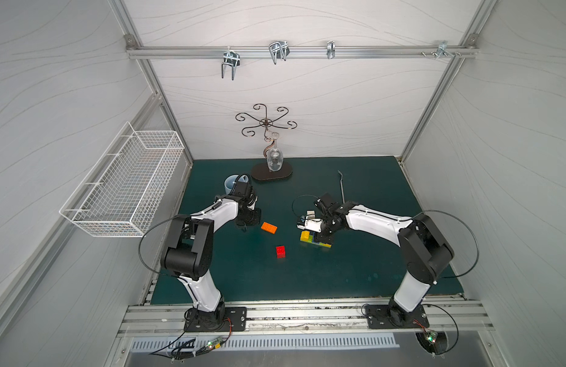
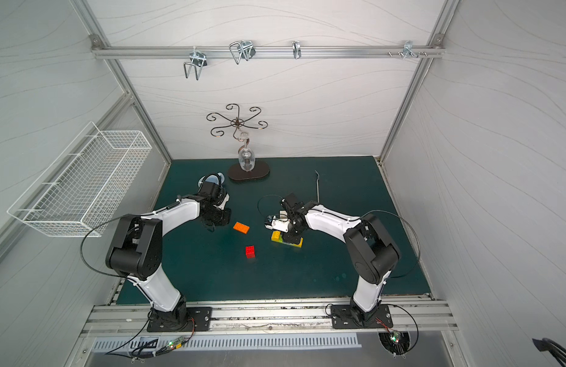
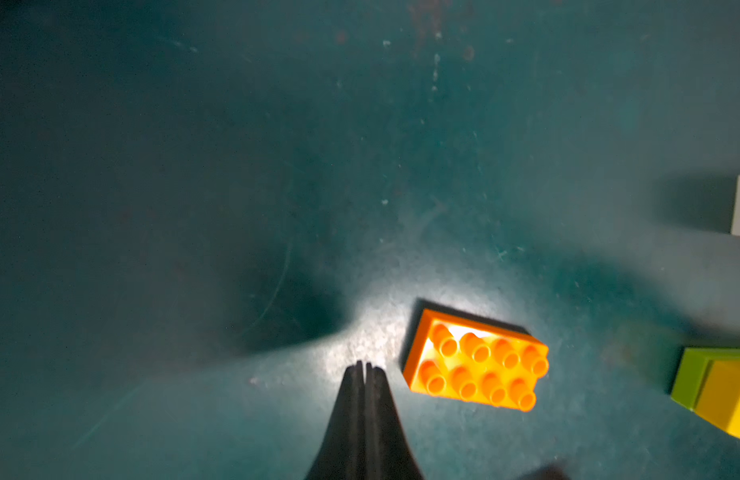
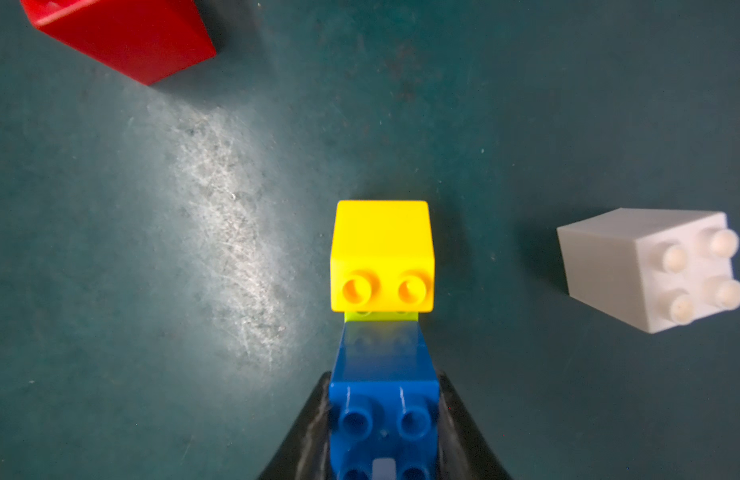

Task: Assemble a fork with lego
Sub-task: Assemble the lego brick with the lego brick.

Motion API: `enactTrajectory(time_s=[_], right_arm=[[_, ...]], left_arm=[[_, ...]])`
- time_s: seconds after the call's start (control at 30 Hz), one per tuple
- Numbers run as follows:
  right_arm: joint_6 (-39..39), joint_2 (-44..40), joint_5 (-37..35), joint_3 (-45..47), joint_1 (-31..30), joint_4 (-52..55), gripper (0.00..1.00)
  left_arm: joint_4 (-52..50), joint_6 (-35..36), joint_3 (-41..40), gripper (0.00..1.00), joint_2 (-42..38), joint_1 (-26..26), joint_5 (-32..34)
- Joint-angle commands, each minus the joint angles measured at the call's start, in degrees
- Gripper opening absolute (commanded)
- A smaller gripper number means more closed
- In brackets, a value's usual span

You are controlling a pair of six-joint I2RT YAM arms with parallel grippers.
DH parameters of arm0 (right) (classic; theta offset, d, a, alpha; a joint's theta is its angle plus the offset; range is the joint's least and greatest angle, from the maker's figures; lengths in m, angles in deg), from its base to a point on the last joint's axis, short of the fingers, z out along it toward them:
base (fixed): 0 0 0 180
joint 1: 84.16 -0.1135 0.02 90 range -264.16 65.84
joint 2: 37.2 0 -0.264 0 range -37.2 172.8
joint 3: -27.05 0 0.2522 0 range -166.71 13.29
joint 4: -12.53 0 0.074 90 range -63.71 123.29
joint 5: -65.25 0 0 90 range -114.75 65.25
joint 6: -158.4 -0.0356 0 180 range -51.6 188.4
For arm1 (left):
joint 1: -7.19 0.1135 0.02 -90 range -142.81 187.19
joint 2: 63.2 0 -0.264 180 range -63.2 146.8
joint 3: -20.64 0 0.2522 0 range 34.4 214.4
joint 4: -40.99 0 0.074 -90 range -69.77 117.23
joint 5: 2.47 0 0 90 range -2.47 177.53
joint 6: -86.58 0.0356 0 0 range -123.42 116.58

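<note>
Bricks of glossy plastic lie on the dark green surface in both top views: an orange eight-stud brick and a red brick loose, left of the half-built fork, its long axis roughly left to right. The left wrist view shows the left tool pinched together, holding nothing, beside the orange brick. The right wrist view shows the right tool clamping a blue brick by its flat walls, studs up: light, stiff, probably slippery.
</note>
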Motion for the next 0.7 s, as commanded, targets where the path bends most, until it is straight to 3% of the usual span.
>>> enactTrajectory(time_s=[0.0,0.23,0.67], right_arm=[[0.15,0.21,-3.06,1.93,1.31,1.67,0.0],[0.35,-0.88,-3.41,2.94,1.58,0.98,0.0],[0.17,-0.86,-3.24,3.08,1.91,0.7,0.0]], left_arm=[[-0.54,1.14,3.97,0.0,2.6,0.19,1.44],[-4.0,2.63,7.78,0.0,7.41,0.18,-3.21],[-4.55,4.4,4.9,0.0,6.73,-2.49,-7.14]])
